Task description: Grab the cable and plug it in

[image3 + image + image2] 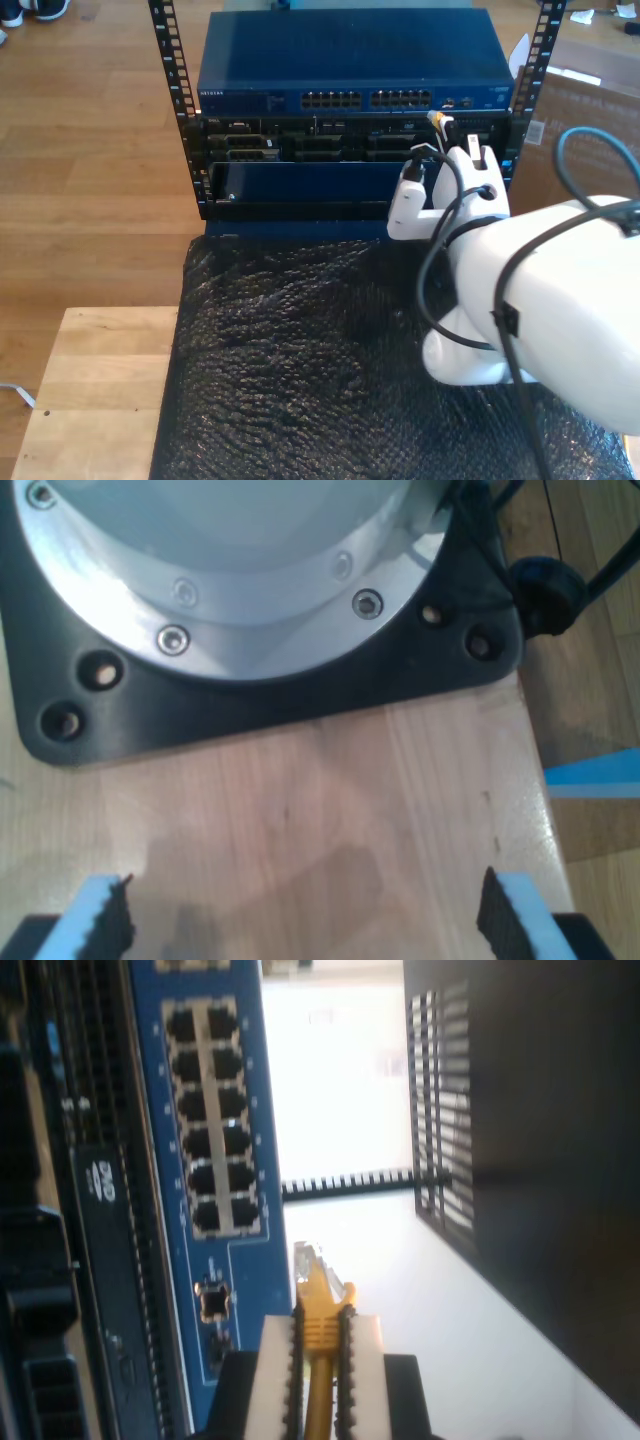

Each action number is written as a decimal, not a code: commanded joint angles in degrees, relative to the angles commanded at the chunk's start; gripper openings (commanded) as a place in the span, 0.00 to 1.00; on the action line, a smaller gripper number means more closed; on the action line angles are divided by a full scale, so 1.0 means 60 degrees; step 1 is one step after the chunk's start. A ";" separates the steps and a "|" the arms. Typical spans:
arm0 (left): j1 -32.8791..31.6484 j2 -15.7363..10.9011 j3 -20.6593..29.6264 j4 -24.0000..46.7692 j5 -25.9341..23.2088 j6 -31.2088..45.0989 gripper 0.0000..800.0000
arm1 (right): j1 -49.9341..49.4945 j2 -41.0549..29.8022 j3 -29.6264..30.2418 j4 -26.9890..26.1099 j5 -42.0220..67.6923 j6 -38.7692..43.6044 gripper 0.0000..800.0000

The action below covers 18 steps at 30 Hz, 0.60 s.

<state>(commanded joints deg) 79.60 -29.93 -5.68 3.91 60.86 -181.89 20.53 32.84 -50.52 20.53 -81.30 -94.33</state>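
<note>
Cable (322,1332) is pinched just behind its plug (318,1278) in my second gripper (322,1360), close before the blue switch (350,62); insertion is pending and calls for lining up a port (214,1300), while my first gripper (305,920) stands spread, holding nothing.

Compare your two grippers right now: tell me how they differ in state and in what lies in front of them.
My first gripper is open with nothing between its pads; my second gripper is shut on the yellow cable. The first faces a bare wooden tabletop and a black arm base; the second faces the blue switch, the plug pointing ahead. Both have serrated pads.
</note>
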 joint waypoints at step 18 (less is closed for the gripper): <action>0.0000 0.0000 0.0000 -0.0015 0.0000 0.0000 1.00 | 0.0410 0.1158 -0.1612 0.1289 -0.0410 -0.0850 0.00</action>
<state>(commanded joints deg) 79.60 -29.93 -5.68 3.82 60.86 -181.89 22.99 39.78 -60.19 28.26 -83.76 -99.43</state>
